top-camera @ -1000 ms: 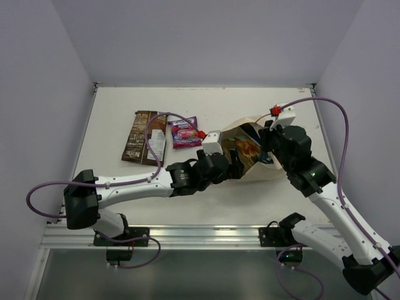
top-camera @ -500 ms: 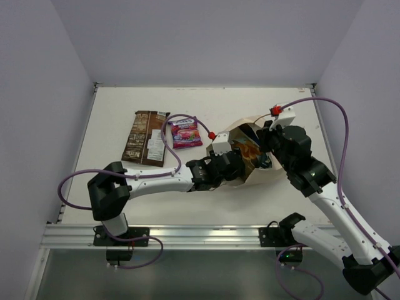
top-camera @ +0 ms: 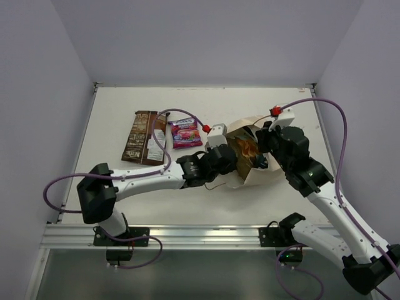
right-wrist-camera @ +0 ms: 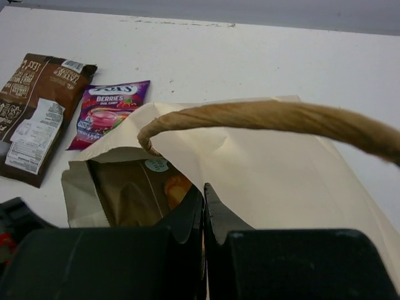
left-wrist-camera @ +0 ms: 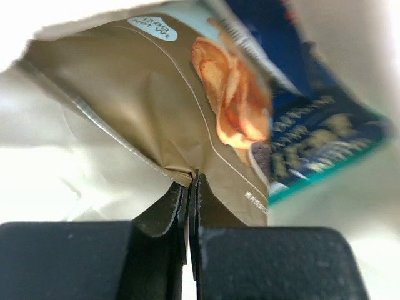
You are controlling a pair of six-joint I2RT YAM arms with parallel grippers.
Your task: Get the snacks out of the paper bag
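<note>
Paper bag (top-camera: 267, 176) near the table's (top-camera: 281, 106) right edge, mouth facing left.
Left gripper (left-wrist-camera: 192, 182) clamps the chip bag (left-wrist-camera: 156, 106) inside; right gripper's (right-wrist-camera: 203, 190) jaws pinch the upper lip.

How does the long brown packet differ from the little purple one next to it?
The brown packet is long and dark; the purple packet is shorter and bright magenta. The brown packet lies farther from the paper bag, the purple packet nearer it. Both lie flat on the table, outside the bag.
</note>
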